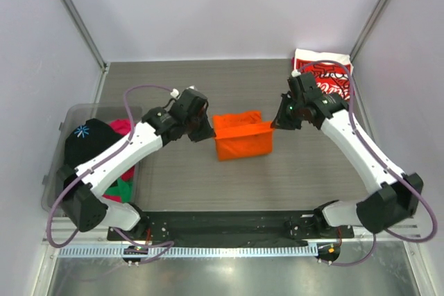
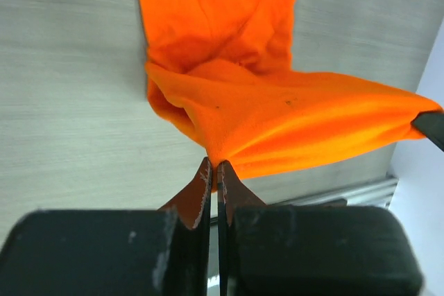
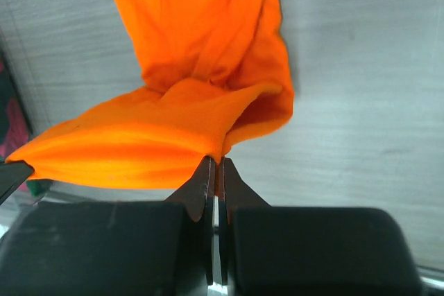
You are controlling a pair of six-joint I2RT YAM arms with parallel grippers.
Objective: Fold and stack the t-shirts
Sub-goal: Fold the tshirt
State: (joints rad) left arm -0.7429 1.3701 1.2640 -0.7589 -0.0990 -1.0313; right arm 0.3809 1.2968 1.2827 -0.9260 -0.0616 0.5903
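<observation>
- Left pincer (image 2: 214, 166): closed on the near-left corner of the orange tee (image 1: 241, 136).
- Right pincer (image 3: 216, 162): closed on the near-right corner; the edge between them is lifted and stretched.
- Orange tee: mid-worktop (image 1: 208, 181), far part resting on the surface.
- Red tee (image 1: 325, 74): lies at the far right corner, apart.
- Step in hand: a fold of the orange tee, probably a late one.
- Next move: lower both corners together, lay flat, then release.
</observation>
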